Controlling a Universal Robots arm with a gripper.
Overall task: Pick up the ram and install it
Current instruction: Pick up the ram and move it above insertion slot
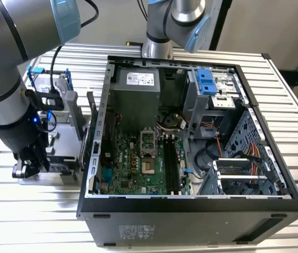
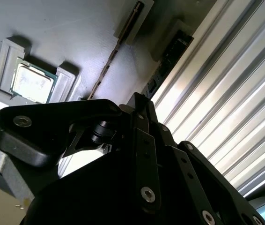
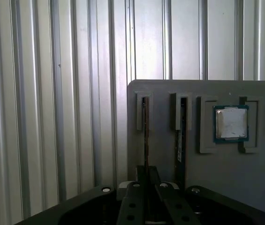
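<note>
Pincer (image 3: 147, 171) narrowed almost shut, clamping the ram (image 3: 145, 136) across its thin faces, stick standing in grey tray (image 3: 207, 187) slot

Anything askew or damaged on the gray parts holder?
Nothing stands out. The ram and a second stick stand straight in their slots on the gray holder; the processor chip sits square.

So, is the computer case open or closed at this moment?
Open. In the exterior view the computer case lies on its side with no side panel, and the green motherboard inside is exposed.
</note>
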